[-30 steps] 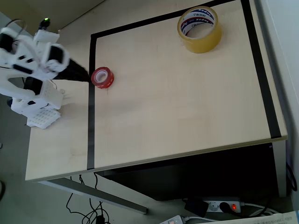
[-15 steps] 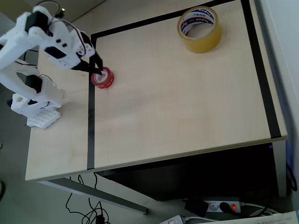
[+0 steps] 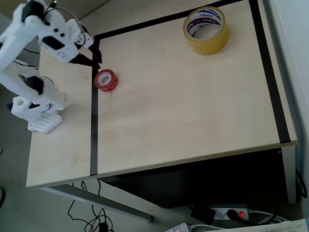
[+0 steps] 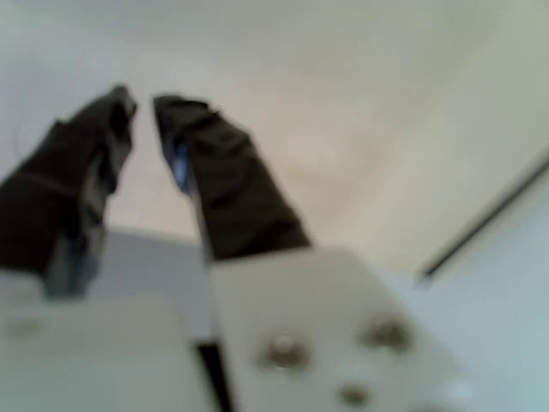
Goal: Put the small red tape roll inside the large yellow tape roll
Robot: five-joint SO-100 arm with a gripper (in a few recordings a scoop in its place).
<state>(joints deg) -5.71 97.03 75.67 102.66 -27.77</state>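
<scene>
Overhead view: small red tape roll (image 3: 106, 80) near the counter's (image 3: 183, 111) left edge, large yellow tape roll (image 3: 206, 30) far corner. Wrist view: hand (image 4: 141, 99) empty, fingers slightly apart.

Small red tape roll (image 3: 106, 80) lying flat, pale core up, at the table's left side beside the black tape line — large yellow tape roll (image 3: 206, 29), translucent, printed white core, well apart near the far edge.

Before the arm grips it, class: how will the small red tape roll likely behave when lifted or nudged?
The small red tape roll lies flat on its face, so it probably slides rather than rolls. Small, so likely light. Its ring looks stiff, but smooth sides might slip.
</scene>
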